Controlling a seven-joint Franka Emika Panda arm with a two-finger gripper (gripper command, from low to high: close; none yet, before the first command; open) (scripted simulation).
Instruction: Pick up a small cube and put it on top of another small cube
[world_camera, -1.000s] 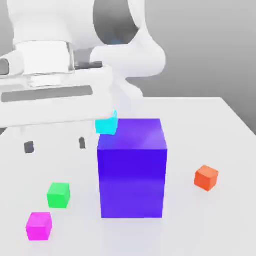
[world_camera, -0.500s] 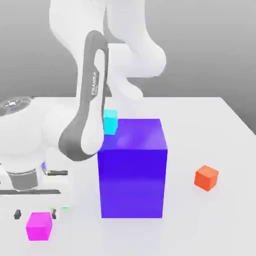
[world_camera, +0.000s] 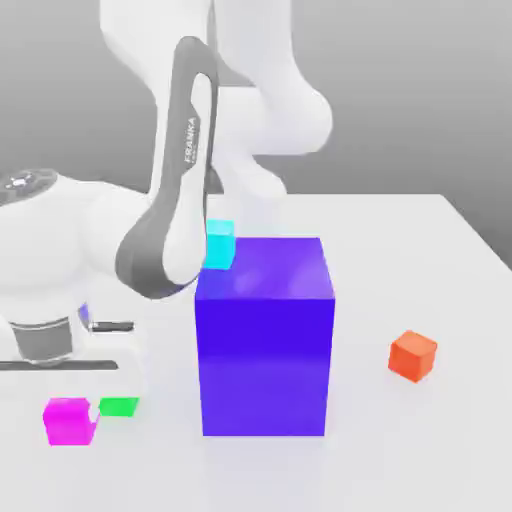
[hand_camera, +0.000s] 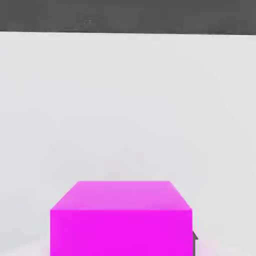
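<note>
The small cube (world_camera: 68, 420) is magenta and sits at the front of the exterior view's left, directly under my white hand. My gripper (world_camera: 68, 404) is down on it and shut on its sides. In the hand view the small cube (hand_camera: 120, 217) appears very close, with one dark fingertip (hand_camera: 194, 240) against its side. A small green cube (world_camera: 120, 407) stands just to the exterior view's right of the magenta one, its upper part covered by my hand.
A big blue-purple block (world_camera: 264, 335) stands in the middle of the white table (world_camera: 430, 250). A small cyan cube (world_camera: 219, 245) sits on top of it, at the back left corner. A small orange cube (world_camera: 412, 356) lies apart at the exterior view's right.
My hand has come down from above the table onto the magenta cube and the jaws have closed on it. The cube now sits a little higher and further left in the picture.
</note>
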